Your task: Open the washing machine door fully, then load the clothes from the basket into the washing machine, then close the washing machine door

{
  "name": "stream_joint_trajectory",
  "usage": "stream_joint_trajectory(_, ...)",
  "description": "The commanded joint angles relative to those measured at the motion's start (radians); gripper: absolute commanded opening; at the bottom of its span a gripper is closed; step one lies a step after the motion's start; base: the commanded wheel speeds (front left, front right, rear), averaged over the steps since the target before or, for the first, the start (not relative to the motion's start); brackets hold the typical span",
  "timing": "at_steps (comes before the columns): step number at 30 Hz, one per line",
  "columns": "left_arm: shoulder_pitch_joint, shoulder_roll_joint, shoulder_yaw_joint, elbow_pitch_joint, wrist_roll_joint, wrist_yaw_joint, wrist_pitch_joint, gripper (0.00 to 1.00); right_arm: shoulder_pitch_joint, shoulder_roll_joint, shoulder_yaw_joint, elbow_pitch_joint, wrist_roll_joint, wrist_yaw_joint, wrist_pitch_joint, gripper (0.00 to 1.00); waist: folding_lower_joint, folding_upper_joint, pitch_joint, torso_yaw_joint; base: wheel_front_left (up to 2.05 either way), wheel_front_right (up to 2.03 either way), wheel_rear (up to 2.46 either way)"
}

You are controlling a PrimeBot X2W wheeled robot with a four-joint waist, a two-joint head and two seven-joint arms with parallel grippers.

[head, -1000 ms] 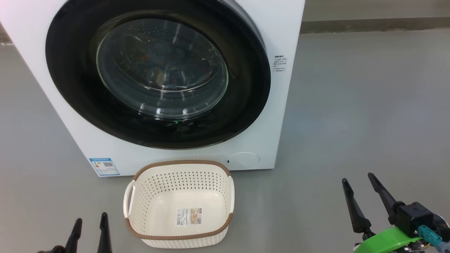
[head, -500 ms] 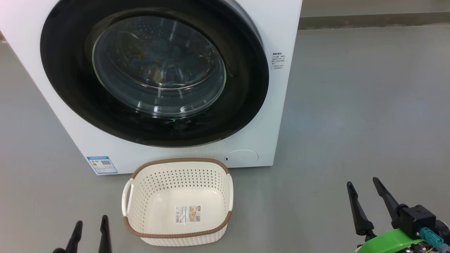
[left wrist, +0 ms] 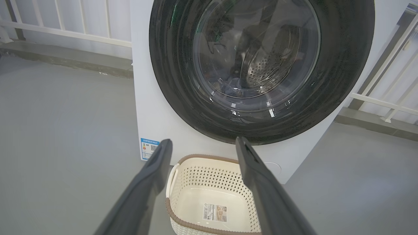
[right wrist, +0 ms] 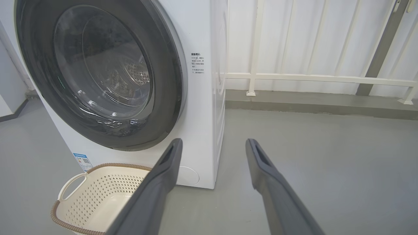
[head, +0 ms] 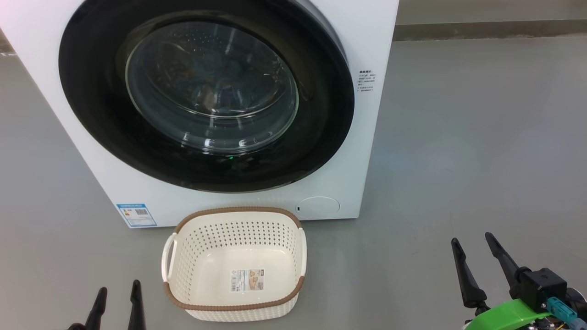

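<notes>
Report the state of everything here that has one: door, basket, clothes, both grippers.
washing machine door: shut, flush with the machine front.
basket: upright on the floor before the machine, empty apart from its label.
clothes: dimly seen through the door glass, inside the drum.
left gripper: open, holding nothing.
right gripper: open, holding nothing.

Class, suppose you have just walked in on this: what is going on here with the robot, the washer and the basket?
Nothing is being handled right now. The robot faces the washing machine, whose door is shut. The basket sits on the floor in front of it, empty but for a label. Patterned clothes seem to lie inside, dimly seen through the door. The left hand and right hand hang low, both open and empty. The loading looks done.
</notes>
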Motion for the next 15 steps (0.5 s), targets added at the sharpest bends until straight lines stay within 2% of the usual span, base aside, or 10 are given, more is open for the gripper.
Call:
stream_joint_trajectory(1,-0.022,0.017,0.035,-0.027,0.012,-0.003,-0.008,1.00,-0.009,-0.010,0.023,-0.020,-0.010,-0.006,-0.005,1.00,0.0000,0.0000,0.000,0.000,0.00,0.00,0.00)
stream_joint_trajectory(15,-0.021,0.017,0.040,-0.029,0.018,-0.003,-0.008,1.00,-0.010,-0.008,0.019,-0.021,-0.010,-0.006,-0.005,1.00,0.0000,0.0000,0.000,-0.005,0.00,0.00,0.00)
